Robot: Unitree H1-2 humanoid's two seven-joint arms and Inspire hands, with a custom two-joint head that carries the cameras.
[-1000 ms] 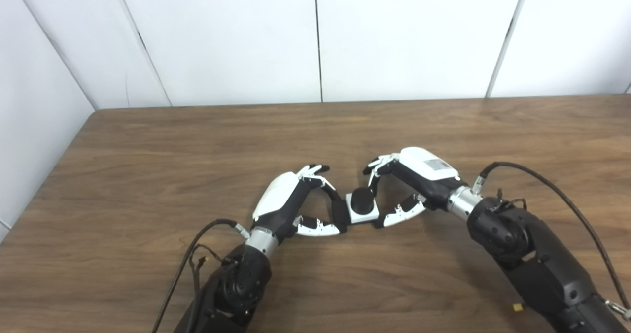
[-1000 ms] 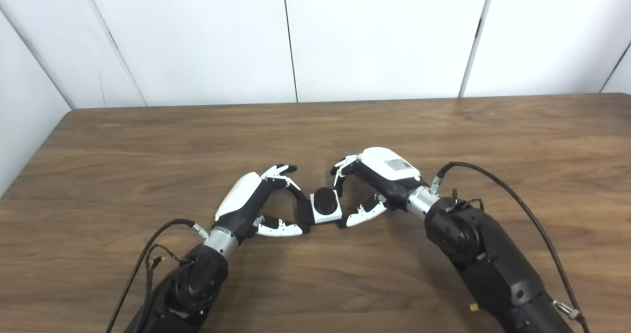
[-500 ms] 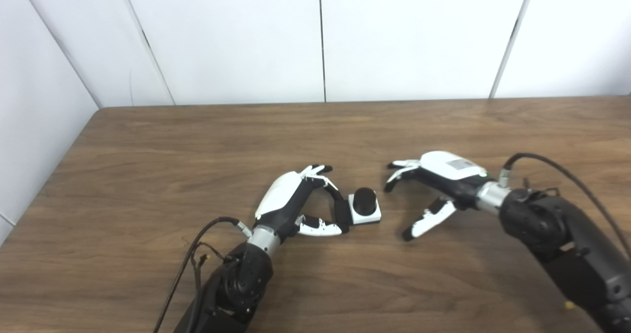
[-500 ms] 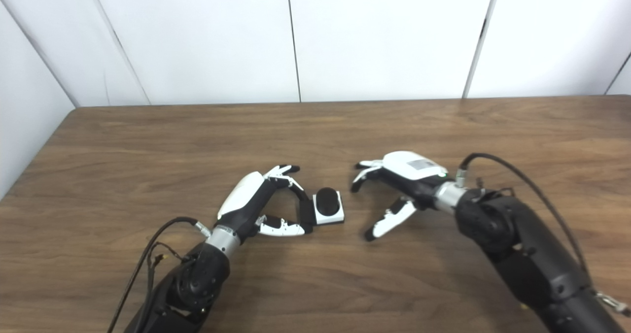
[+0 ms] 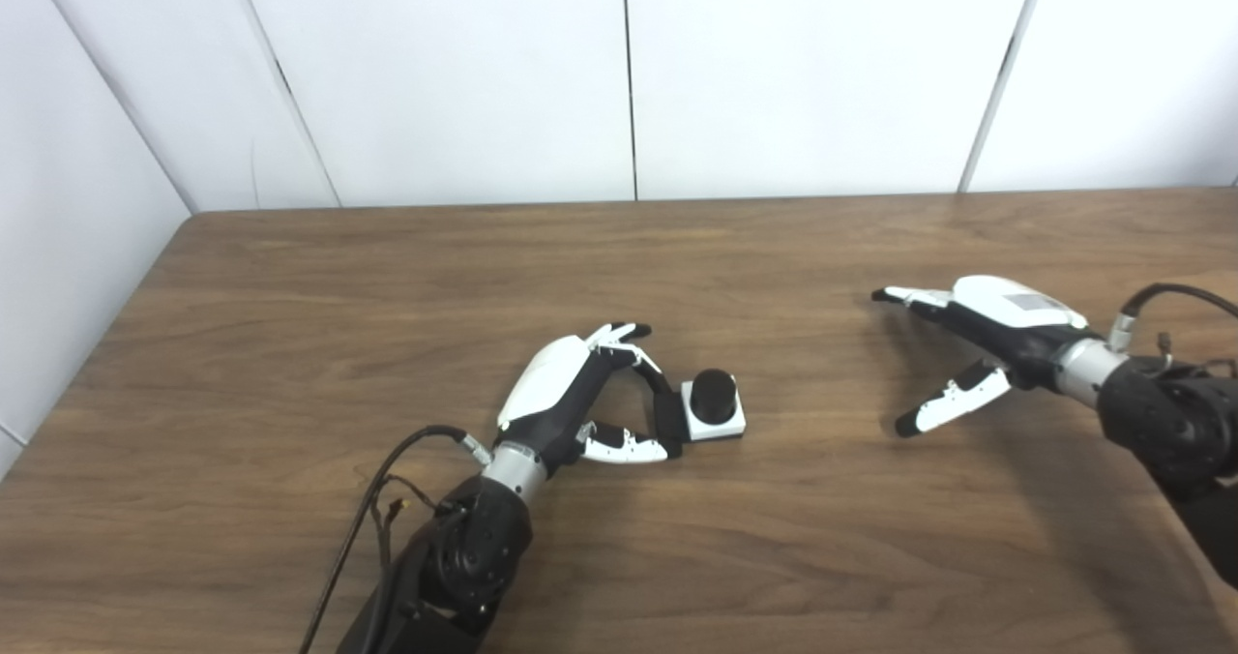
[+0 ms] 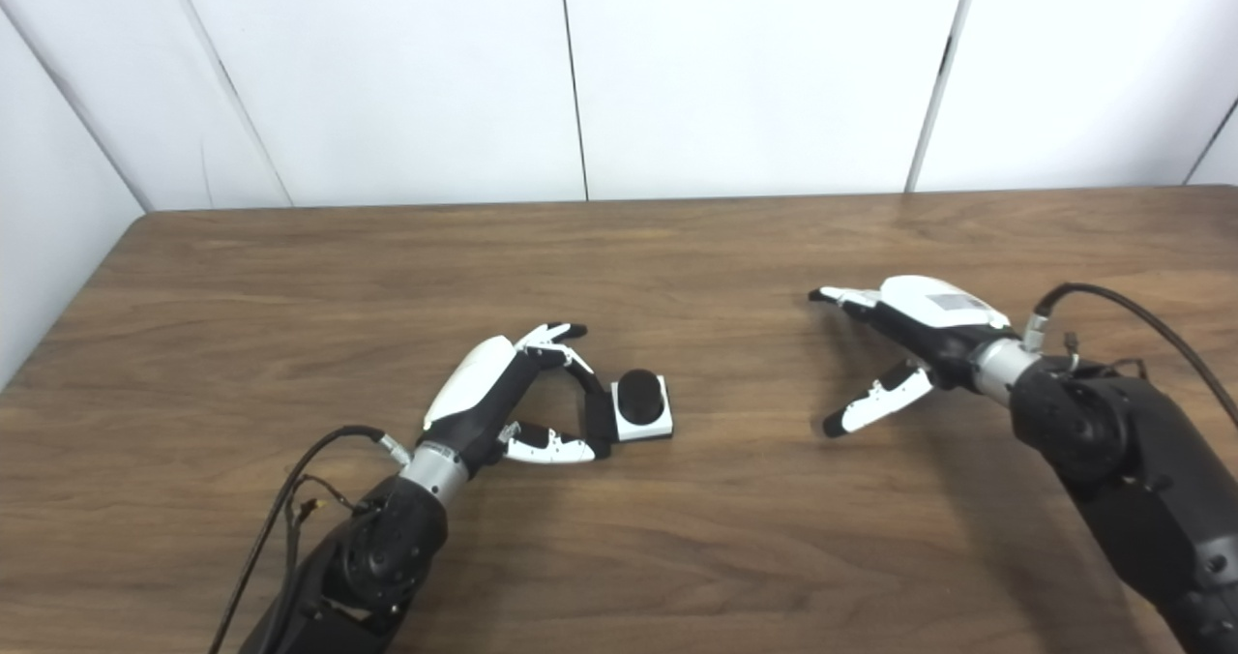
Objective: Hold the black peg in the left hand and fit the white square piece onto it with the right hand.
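Note:
The white square piece sits around the black peg, whose round top sticks up through it, low over the wooden table. My left hand is shut on the black part at the piece's left side, thumb below and fingers above. My right hand hovers far to the right, open, fingers spread and pointing left, holding nothing. In the right eye view the same peg stands a wide gap away from the right hand.
A white panelled wall runs along the table's far edge, and another wall closes the left side. Black cables loop off the left wrist and the right wrist.
My right hand let go of the white piece, opened, and drew back to the right. The left hand kept still with the peg and the piece on it.

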